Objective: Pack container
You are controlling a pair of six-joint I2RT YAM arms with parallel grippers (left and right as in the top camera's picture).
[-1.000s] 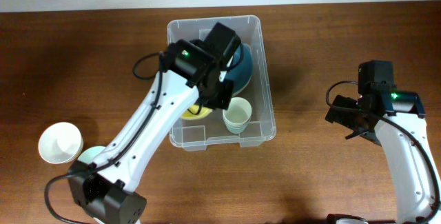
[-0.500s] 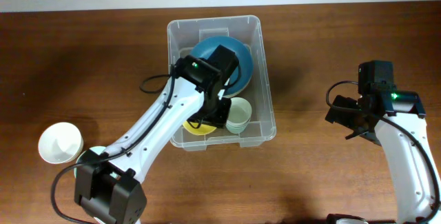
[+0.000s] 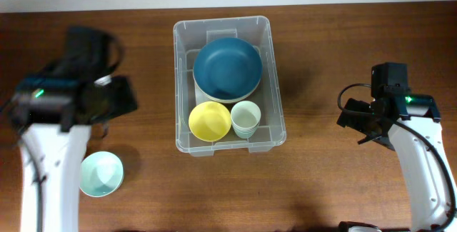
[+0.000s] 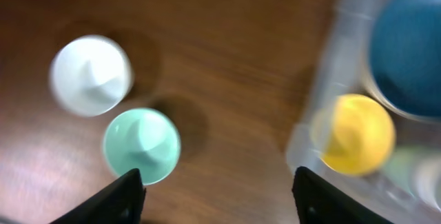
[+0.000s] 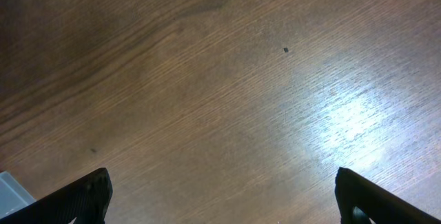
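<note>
Overhead, one clear tub, the container (image 3: 222, 21), is seen standing at the middle of the wooden table (image 3: 321, 182), towards its far edge. Four kinds of thing are counted inside it. One blue bowl (image 3: 228, 67) is set in the far half, on top of one pale dish (image 3: 198, 89), of which only a sliver of rim is shown. One yellow bowl (image 3: 209, 120) and one short stack of pale green cups (image 3: 245, 118) are placed side by side in the near half, touching. How many cups are in the stack cannot be told.

Outside the tub, one mint bowl (image 3: 101, 173) is seen near the left front of the table. In the left wrist view a second loose bowl, white (image 4: 91, 76), is shown just beside the mint one; overhead it is hidden under the blurred left arm. That makes two bowls left outside.

The left gripper (image 4: 219, 198) is held above the bare wood between the loose bowls and the tub, its fingers spread wide with nothing between them. The right gripper (image 5: 227, 200) is held over bare table well to the right of the tub, likewise spread wide and empty.
</note>
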